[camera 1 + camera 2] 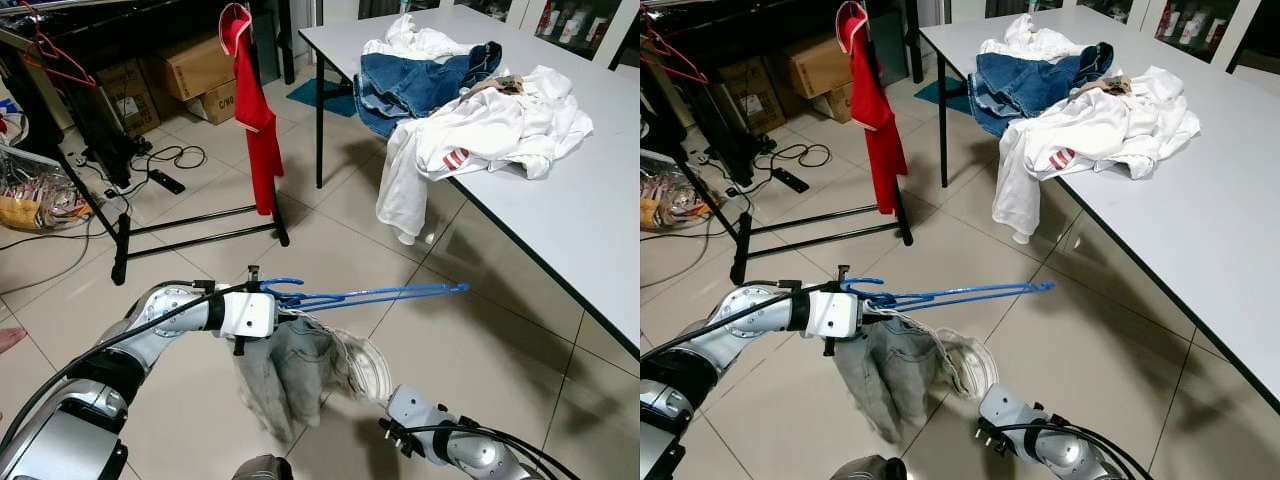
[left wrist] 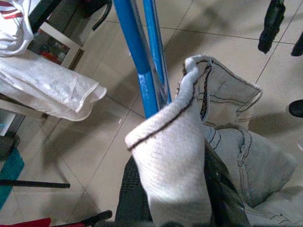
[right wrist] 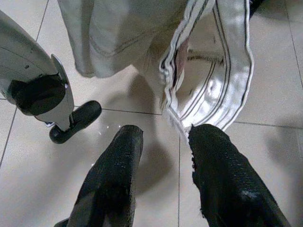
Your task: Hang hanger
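Observation:
My left gripper (image 1: 266, 297) is shut on the hook end of a blue hanger (image 1: 385, 294), held roughly level about table height above the tiled floor. A pale grey garment (image 1: 290, 372) droops from the same gripper, its white striped waistband (image 3: 222, 80) hanging open. In the left wrist view the grey cloth (image 2: 173, 161) lies over the black fingers beside the blue bars (image 2: 142, 71). My right gripper (image 3: 163, 142) is low, just under the waistband, open with nothing between its fingers. A black clothes rack (image 1: 122, 232) stands ahead to the left, carrying a red garment (image 1: 255, 120) and a red hanger (image 1: 58, 58).
A white table (image 1: 570, 220) on the right holds a heap of white clothes (image 1: 495, 130) and blue jeans (image 1: 420, 80). Cardboard boxes (image 1: 195, 65), cables (image 1: 165, 160) and a plastic bag (image 1: 30, 190) lie around the rack. Open tiled floor lies between me and the rack.

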### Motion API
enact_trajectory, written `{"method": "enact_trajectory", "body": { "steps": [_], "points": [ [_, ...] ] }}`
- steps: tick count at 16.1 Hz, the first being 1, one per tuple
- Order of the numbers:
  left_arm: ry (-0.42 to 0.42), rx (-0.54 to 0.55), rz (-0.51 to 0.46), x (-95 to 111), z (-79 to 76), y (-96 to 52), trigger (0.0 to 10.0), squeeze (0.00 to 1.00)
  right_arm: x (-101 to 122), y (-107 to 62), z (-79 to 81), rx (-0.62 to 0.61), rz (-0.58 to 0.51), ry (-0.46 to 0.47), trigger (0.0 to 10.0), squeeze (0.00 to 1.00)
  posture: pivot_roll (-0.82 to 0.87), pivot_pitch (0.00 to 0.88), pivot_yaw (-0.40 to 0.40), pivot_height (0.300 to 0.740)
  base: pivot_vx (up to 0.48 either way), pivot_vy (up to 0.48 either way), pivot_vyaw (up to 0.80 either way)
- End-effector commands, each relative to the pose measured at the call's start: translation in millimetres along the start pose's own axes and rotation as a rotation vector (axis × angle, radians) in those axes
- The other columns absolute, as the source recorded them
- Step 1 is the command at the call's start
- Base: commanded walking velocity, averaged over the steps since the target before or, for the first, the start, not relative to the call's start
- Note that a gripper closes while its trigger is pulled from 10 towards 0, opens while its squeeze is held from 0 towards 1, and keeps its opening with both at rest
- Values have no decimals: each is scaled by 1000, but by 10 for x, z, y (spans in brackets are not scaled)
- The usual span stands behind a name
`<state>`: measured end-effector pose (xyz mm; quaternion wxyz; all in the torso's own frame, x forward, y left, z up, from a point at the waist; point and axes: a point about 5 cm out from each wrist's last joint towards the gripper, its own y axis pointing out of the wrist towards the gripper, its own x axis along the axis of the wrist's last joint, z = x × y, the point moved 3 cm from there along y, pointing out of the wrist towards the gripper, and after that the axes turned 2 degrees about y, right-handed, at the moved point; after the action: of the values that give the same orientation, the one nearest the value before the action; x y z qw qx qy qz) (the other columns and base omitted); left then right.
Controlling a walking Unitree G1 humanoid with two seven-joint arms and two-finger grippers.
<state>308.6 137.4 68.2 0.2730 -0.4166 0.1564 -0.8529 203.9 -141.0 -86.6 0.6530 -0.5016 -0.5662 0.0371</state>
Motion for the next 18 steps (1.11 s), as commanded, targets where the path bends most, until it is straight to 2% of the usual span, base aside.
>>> {"method": "enact_trajectory", "body": {
  "steps": [1,9,10,11,12,15,18],
  "points": [
    [71,14,-33,100,137,-19,0,0,19,14,-13,-7,-2,26,10000,0,59,1,66,740,0,0,0],
    [133,-6,-78,211,185,36,0,0,126,103,-7,-35,-29,190,10000,0,49,12,90,740,0,0,0],
    [135,-4,-81,222,196,46,0,0,128,112,12,-28,-31,223,10000,0,45,11,91,740,0,0,0],
    [140,-4,-82,230,208,56,0,0,127,122,33,-11,-33,295,10000,0,43,11,91,740,0,0,0],
    [142,-5,-82,232,212,61,0,0,117,123,41,-1,-27,320,10000,0,40,11,92,740,0,0,0],
    [149,-9,-89,250,214,82,0,0,-6,72,28,4,30,316,10000,0,38,13,95,740,0,0,0],
    [151,-14,-90,250,202,86,0,0,-69,18,-12,4,32,363,10000,0,37,14,97,740,0,0,0]
  ]
}}
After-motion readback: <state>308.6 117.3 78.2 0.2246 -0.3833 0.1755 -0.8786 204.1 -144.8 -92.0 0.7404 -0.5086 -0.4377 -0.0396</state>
